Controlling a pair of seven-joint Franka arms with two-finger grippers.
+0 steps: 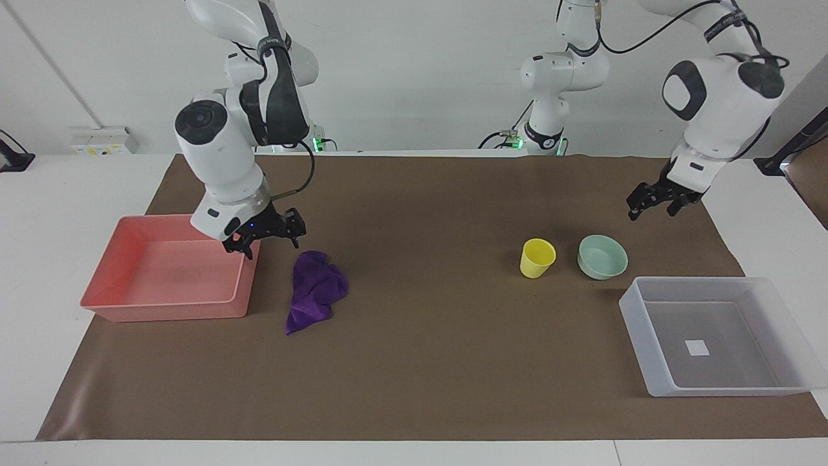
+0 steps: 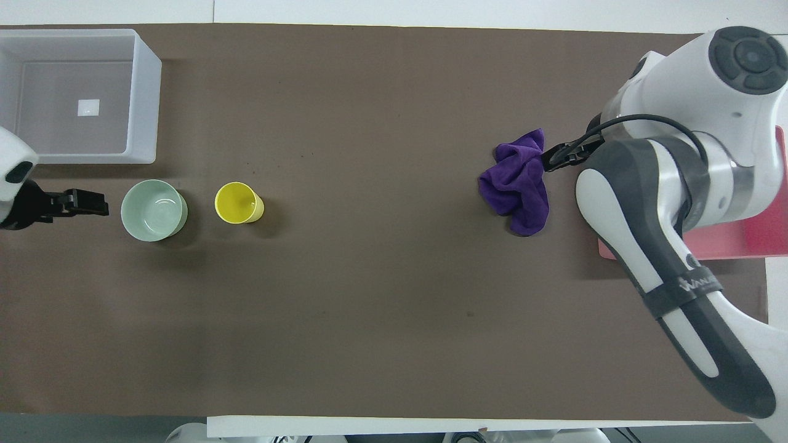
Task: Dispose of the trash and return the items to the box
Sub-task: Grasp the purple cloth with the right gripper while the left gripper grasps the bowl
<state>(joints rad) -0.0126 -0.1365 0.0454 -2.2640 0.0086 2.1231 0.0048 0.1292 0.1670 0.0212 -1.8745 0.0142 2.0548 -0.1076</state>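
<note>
The purple rag (image 1: pixel 317 288) lies crumpled on the brown mat beside the pink tray (image 1: pixel 162 305); it also shows in the overhead view (image 2: pixel 517 187). My right gripper (image 1: pixel 273 246) is open and hangs over the mat between the tray's corner and the rag, above the rag's edge in the overhead view (image 2: pixel 555 158). The yellow cup (image 1: pixel 537 257) and the mint-green bowl (image 1: pixel 603 257) stand side by side near the clear box (image 1: pixel 647 336), which holds nothing. My left gripper (image 1: pixel 650 211) is open, over the mat beside the bowl (image 2: pixel 154 210), not touching it.
The pink tray holds nothing, and my right arm covers most of it in the overhead view (image 2: pixel 726 244). The clear box (image 2: pixel 145 104) stands at the left arm's end, farther from the robots than the bowl and the cup (image 2: pixel 237 203).
</note>
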